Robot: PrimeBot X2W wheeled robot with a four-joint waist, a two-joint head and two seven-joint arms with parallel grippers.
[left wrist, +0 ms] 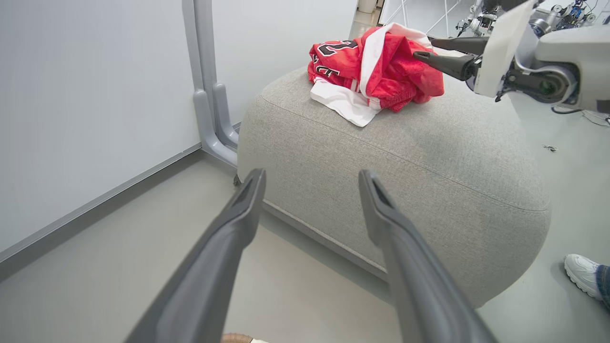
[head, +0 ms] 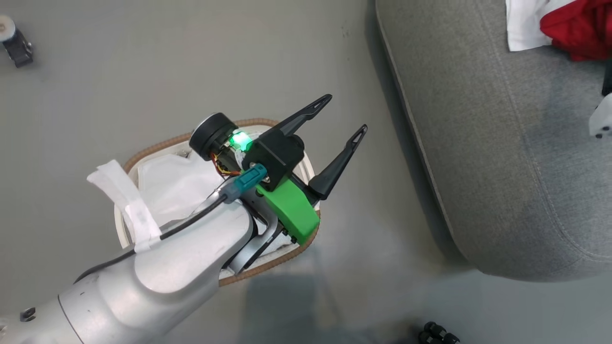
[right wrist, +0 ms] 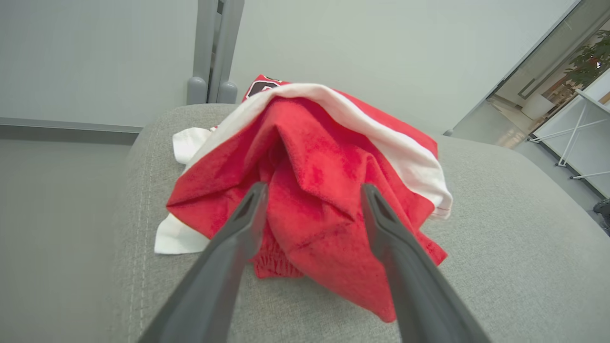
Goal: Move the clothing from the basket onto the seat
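- One left gripper (head: 347, 113) sits at the centre of the head view, above the basket. Its two dark fingers are spread wide with nothing between them.
- In the left wrist view the left gripper (left wrist: 312, 174) points toward the seat's rounded side, over bare floor.
- One right gripper (right wrist: 314, 186) reaches the clothing. Its two fingers are apart, one on each side of a red fold, and they clamp nothing.
- In the left wrist view the right gripper (left wrist: 422, 46) enters from the upper right, with its tips at the edge of the pile.
- The clothing (left wrist: 381, 71) lies in one heap on top of the seat (left wrist: 405, 166). I count two red pieces: a jersey (left wrist: 333, 52) with black-and-white numbers and shorts (right wrist: 324, 190) with a broad white stripe.
- A white flap of cloth (left wrist: 343, 102) pokes out from under the heap.
- In the head view the clothing (head: 578, 28) is at the upper right corner, near the seat's (head: 502, 167) top edge.
- One basket (head: 158, 145) with a brown woven rim sits left of centre, partly hidden by the left arm. It holds a white sheet (head: 172, 186).
- A strip of bare floor (head: 382, 215) separates the basket from the seat's curved edge.
- A wide stretch of seat (right wrist: 500, 214) lies bare to the right of the heap.
- One white shoe (left wrist: 581, 274) of a person stands on the floor at the lower right.
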